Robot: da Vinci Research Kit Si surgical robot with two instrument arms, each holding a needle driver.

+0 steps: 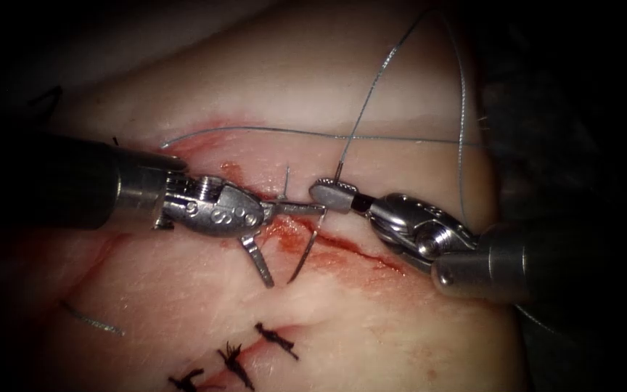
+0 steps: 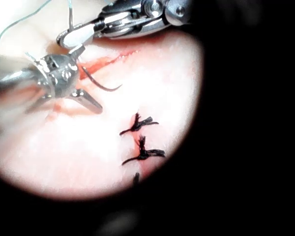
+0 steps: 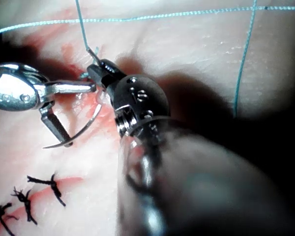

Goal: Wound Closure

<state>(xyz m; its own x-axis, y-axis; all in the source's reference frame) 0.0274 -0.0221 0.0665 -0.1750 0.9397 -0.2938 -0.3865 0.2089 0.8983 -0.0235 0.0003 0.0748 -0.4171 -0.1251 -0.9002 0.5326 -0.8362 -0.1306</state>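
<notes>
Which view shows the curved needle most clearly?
The right wrist view: the needle arcs free above the tissue, its point beside the left end effector's lower jaw. The endoscope view shows it foreshortened, the left wrist view as a thin dark arc.

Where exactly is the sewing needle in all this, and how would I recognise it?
Start at the red cut across the pale tissue. Between the two metal tools, the needle curves down over the cut from near the right end effector to a free point by the left end effector's open jaws. It is a bare dark arc, unlike the thin thread.
</notes>
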